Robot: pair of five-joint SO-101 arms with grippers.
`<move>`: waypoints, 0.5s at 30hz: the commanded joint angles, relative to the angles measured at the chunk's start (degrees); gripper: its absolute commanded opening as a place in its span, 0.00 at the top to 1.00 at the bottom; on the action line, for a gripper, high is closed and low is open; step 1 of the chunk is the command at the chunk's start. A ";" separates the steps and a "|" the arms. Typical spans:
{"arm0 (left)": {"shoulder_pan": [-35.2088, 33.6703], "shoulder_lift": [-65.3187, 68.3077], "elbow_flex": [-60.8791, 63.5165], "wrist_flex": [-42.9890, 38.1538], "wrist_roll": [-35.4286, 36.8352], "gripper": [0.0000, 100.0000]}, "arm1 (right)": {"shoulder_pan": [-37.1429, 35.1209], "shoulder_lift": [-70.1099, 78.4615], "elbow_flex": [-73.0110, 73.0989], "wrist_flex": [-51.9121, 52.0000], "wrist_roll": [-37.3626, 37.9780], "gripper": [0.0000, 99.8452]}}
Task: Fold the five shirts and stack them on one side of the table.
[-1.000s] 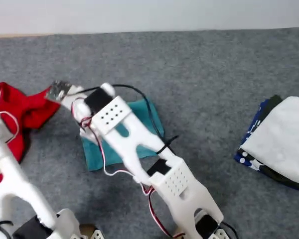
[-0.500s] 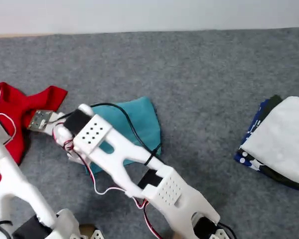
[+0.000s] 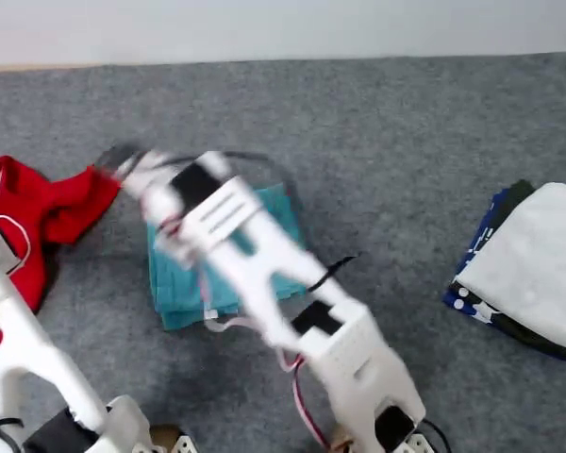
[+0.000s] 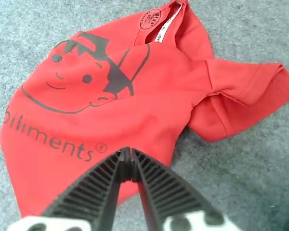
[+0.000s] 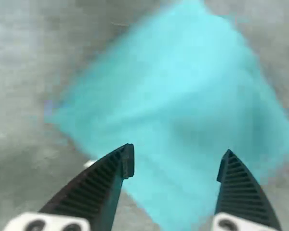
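The right gripper (image 5: 176, 159) hangs with fingers spread wide over the folded teal shirt (image 3: 176, 283), which lies toward eight o'clock from the centre of the grey table (image 3: 377, 142). The left gripper (image 4: 130, 163) has its fingers pressed together above the crumpled red shirt (image 4: 111, 96) at nine o'clock. The folded stack (image 3: 533, 269) sits at three o'clock.

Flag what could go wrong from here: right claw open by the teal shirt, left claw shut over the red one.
1. The open right claw faces the folded teal shirt; a shallow pinch may lift one layer and undo the fold.
2. The left claw is shut over the crumpled red shirt; lowering like that would likely just bunch it more.
3. The stack sits across the table, so the teal shirt may sag open in transit.
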 commanded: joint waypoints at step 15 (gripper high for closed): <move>0.00 -0.26 -1.10 0.35 -0.53 0.99 | 18.15 14.90 -0.62 -22.73 6.95 0.98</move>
